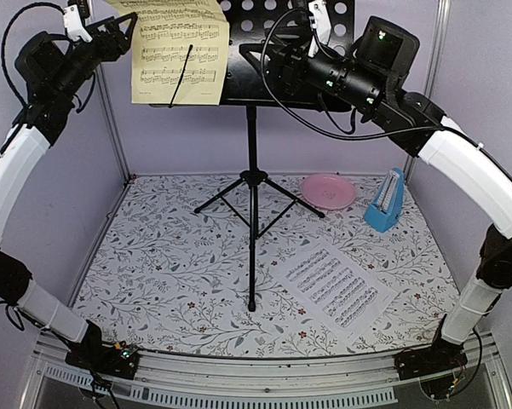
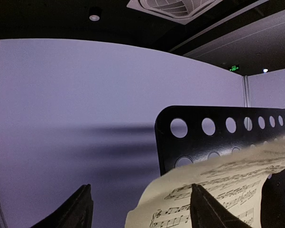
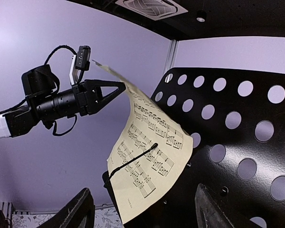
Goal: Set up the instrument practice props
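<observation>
One sheet is up: the pale-yellow sheet of music (image 1: 175, 51) leans on the left of the black perforated music stand (image 1: 252, 153), with a thin wire page holder (image 3: 133, 159) across it and its upper corner curling away from the metal. Our left gripper (image 2: 140, 189) is spread wide, and that curled edge seems to sit between its fingers, unpinched. Our right gripper (image 3: 143, 189), equally wide and empty, faces the stand's desk from the right. The white sheet (image 1: 341, 288) lies flat on the floral table (image 1: 179, 256), and the blue metronome (image 1: 385, 204) stands just beside the pink plate (image 1: 328, 190). We judge two risks. A finger drawing back could snag the loose corner and drag the page off its ledge. Either arm nudging the desk could tip the tripod.
</observation>
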`<act>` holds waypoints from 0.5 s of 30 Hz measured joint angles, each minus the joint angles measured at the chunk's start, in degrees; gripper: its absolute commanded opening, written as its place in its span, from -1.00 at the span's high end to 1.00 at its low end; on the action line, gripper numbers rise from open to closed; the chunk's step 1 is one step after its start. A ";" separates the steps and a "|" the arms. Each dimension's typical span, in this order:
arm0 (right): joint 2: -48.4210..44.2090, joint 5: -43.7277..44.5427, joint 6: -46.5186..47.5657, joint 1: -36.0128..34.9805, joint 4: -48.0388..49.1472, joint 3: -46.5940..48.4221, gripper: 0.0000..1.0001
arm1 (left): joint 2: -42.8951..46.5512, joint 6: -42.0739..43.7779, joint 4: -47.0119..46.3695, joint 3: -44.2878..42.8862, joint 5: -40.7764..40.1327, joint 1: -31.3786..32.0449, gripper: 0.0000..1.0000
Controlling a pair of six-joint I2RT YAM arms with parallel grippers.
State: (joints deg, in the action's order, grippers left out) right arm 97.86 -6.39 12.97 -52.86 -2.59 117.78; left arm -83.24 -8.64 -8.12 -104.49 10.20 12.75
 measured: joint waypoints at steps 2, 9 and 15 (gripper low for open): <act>-1.81 -0.11 -0.52 0.00 -0.76 -1.51 -0.53 | 1.07 0.17 1.75 -0.26 -1.38 0.00 -0.52; -6.36 -0.76 -1.88 0.00 -1.77 -7.26 -0.54 | -2.43 0.22 5.90 -8.63 -0.55 0.00 -0.67; -6.69 -0.81 -2.43 0.00 -2.91 -8.35 -0.55 | -9.25 -0.28 6.80 -16.06 1.03 0.00 -0.68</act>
State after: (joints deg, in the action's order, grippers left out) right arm 91.18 -7.20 10.55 -52.86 -5.50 109.43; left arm -92.49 -8.93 -1.32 -120.55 11.22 12.75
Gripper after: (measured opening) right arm 0.773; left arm 0.838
